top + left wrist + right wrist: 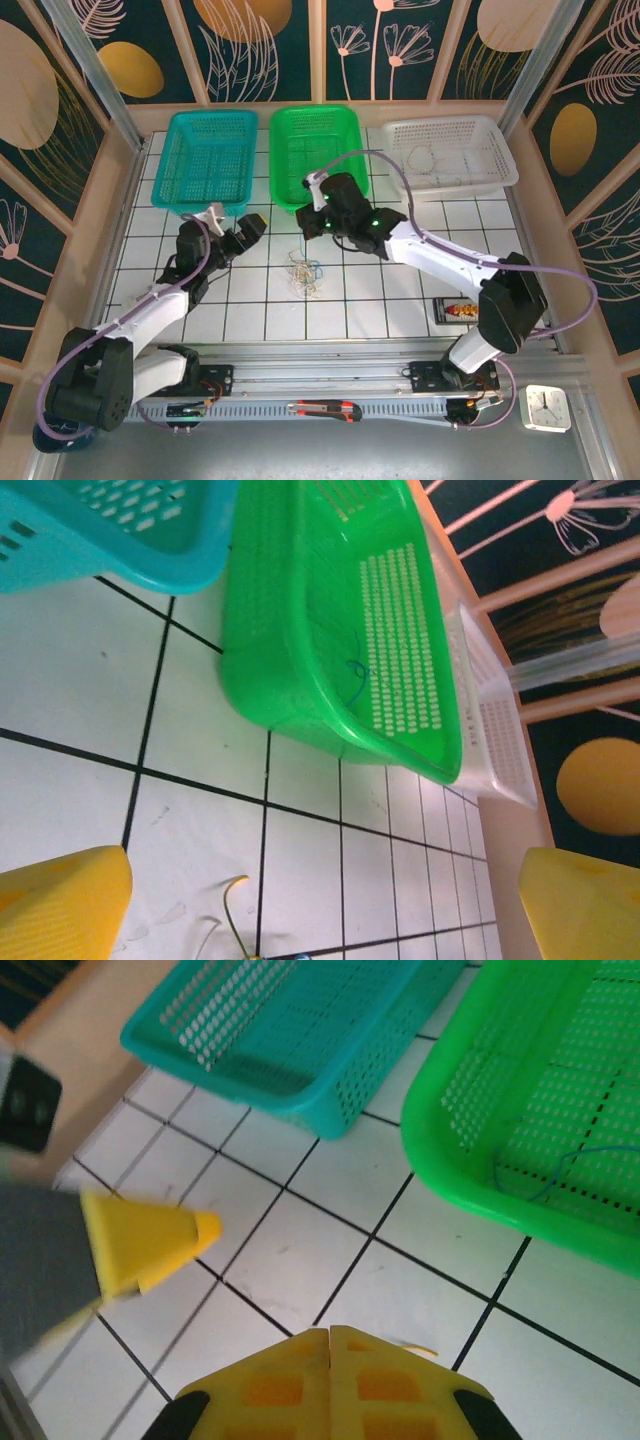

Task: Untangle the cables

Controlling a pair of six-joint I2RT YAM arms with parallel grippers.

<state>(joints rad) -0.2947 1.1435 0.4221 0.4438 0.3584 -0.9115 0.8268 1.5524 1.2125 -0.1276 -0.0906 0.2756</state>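
**gridwatcher:** ok, counting time. How many of each thing am I looking at?

**yam_fan:** Three baskets are sitting in a row along the far side of the table [400, 300]: a teal basket [205, 160], a green basket [318, 150] and a white basket [480, 140]. Two arms are working. The cables [305, 272] are lying in one small tangle on the tiles, between the two grippers and a bit nearer the bases. White, blue and pale yellow strands are looping together, way too thin for me to count.

**gridwatcher:** and how are the arms sitting?

**yam_fan:** Both are reaching in toward the middle. The left gripper [325, 880] is hovering just in front of the teal basket, with its yellow fingers [60, 905] spread wide apart. The right arm [440, 255] is bending in from the right side. The right gripper [330, 1332] is hanging over the tiles by the green basket's near rim, jaws pressed flat together.

**gridwatcher:** anything in the baskets?

**yam_fan:** One thin blue cord [355, 672] is lying in the green basket. The white basket is holding some pale cord [420, 160], can't tell how many.
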